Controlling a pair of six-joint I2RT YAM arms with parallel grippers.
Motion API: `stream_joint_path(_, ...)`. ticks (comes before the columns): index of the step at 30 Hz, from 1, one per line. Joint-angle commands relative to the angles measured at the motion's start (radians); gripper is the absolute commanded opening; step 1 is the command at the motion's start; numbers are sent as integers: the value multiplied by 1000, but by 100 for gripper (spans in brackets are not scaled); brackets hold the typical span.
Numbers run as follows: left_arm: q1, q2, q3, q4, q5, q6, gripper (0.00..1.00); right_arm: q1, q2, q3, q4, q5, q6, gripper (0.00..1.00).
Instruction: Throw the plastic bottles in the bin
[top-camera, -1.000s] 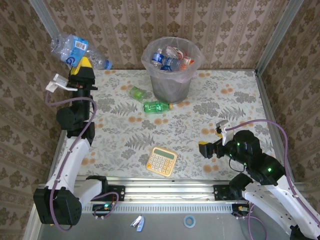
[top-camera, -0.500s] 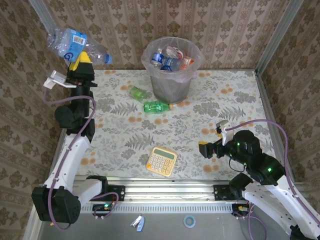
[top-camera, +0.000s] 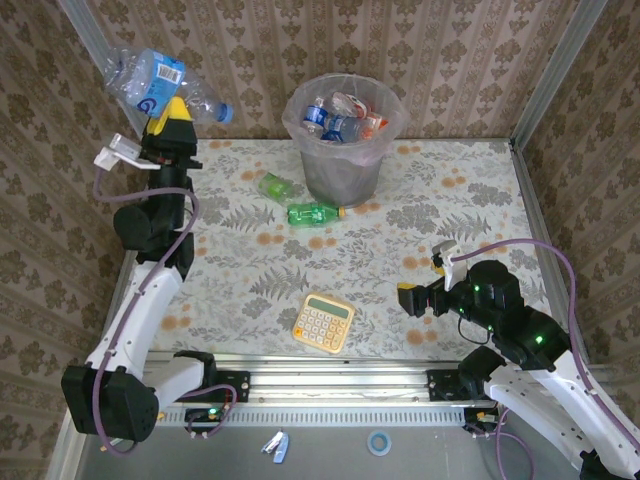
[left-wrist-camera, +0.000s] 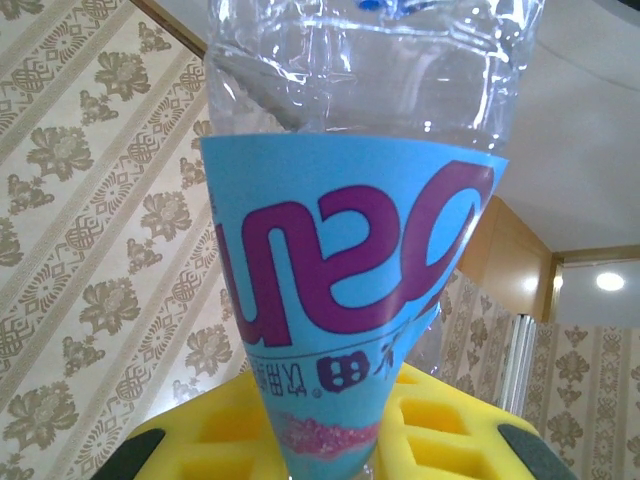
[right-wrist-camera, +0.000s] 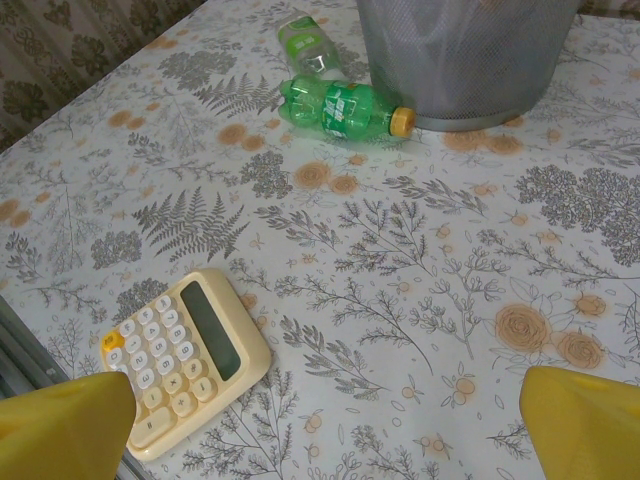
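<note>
Transport in hand: left jaws clamp a clear blue-labelled bottle (top-camera: 150, 85) aloft, left of the bin (top-camera: 345, 178); right jaws gape empty; next, swing over the rim, then release.

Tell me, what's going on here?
The left gripper is shut on a clear bottle with a blue label, held high at the far left, short of the bin. The bin already has several bottles in it. Two green bottles lie on the table beside it. The right gripper hangs open, empty, at the near right.
</note>
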Motion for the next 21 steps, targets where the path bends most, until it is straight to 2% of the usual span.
stream_joint_path(1, -14, -2, 43, 14, 19, 51, 18, -2, -16, -8, -6, 17, 8, 100)
stream_joint_path(11, -50, 24, 77, -17, 29, 93, 18, -2, -14, -7, -4, 17, 6, 100)
stream_joint_path(21, -100, 111, 140, -46, 47, 120, 18, -2, -13, -9, -4, 16, 5, 100)
